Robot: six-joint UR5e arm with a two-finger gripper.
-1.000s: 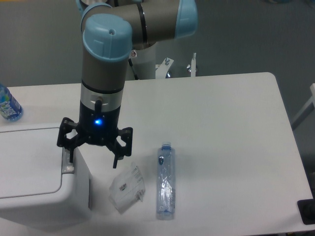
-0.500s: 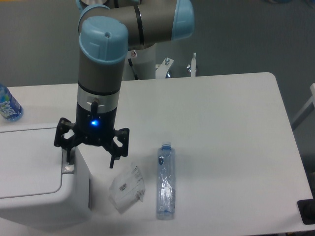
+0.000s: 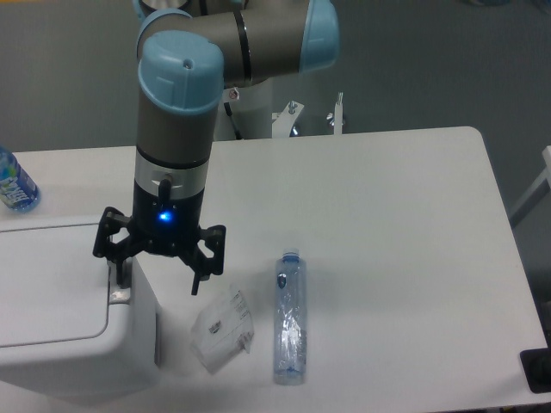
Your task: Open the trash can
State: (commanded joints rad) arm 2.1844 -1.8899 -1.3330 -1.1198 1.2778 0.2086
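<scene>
Nearest, a crumpled clear wrapper (image 3: 223, 329) and a lying clear bottle (image 3: 290, 317) rest on the white surface (image 3: 387, 224) right of the jaws, which stand apart, one finger (image 3: 120, 274) over the trash can (image 3: 60, 310) lid's edge tab.

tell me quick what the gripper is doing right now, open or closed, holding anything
Gripper: open, jaws spread wide, holding nothing; one finger is down at the push tab on the trash can, the other hangs beside the can.
</scene>
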